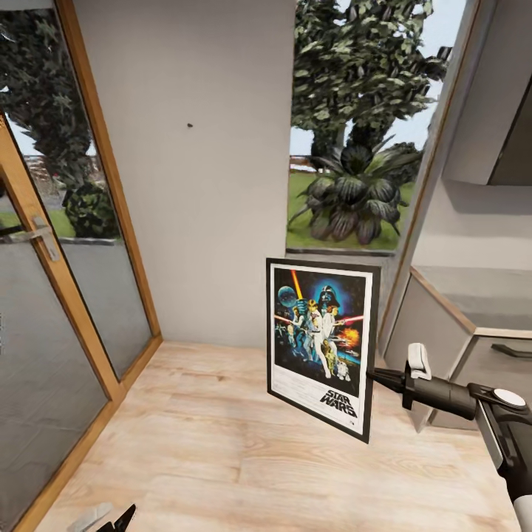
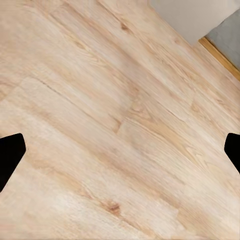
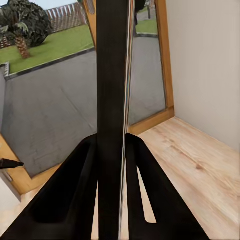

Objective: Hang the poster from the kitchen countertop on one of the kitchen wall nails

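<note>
The Star Wars poster (image 1: 320,343) hangs upright in the air above the wooden floor, its black frame and white border facing me. My right gripper (image 1: 375,377) is shut on the frame's right edge. In the right wrist view the poster (image 3: 112,100) appears edge-on as a dark vertical bar pinched between the two black fingers (image 3: 75,195). A small dark wall nail (image 1: 190,125) sits high on the grey wall, up and left of the poster. My left gripper (image 2: 120,150) is open over bare floor, its tips peeking in low in the head view (image 1: 111,521).
A glass door (image 1: 44,295) with a wooden frame and metal handle stands at the left. A window (image 1: 362,125) behind the poster looks onto plants. Grey cabinets (image 1: 473,325) and a wall unit stand at the right. Wooden floor (image 1: 207,443) lies in front.
</note>
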{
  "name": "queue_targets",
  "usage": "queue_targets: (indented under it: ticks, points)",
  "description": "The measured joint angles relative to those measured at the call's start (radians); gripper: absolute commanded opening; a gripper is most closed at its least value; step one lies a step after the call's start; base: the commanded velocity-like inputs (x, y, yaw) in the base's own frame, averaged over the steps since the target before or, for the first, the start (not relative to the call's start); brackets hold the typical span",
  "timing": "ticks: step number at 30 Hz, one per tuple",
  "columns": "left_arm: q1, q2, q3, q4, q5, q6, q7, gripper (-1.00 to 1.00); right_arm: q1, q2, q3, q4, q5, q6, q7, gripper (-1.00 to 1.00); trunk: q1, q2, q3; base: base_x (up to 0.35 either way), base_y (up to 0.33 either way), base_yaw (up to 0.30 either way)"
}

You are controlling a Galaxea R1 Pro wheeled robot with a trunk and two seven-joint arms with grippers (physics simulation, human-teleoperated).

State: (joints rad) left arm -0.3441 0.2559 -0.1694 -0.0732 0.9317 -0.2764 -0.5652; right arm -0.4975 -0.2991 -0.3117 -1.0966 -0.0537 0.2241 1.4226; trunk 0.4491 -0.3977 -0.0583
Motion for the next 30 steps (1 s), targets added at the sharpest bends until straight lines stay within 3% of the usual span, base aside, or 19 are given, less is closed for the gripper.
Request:
queue_targets:
  ticks: [18,30]
  points:
    - [0.000,0.001,0.001,0.000,0.000,0.000,0.000,1.00,0.000,0.001,-0.001,0.000,-0.001,-0.002,0.001,-1.00,0.000,0.000,0.000,0.118,0.334,0.000]
    - [0.000,0.001,0.001,0.000,0.000,0.000,0.000,1.00,0.000,0.002,-0.001,0.000,-0.001,-0.066,0.001,-1.00,0.000,0.000,0.000,0.105,0.340,0.000]
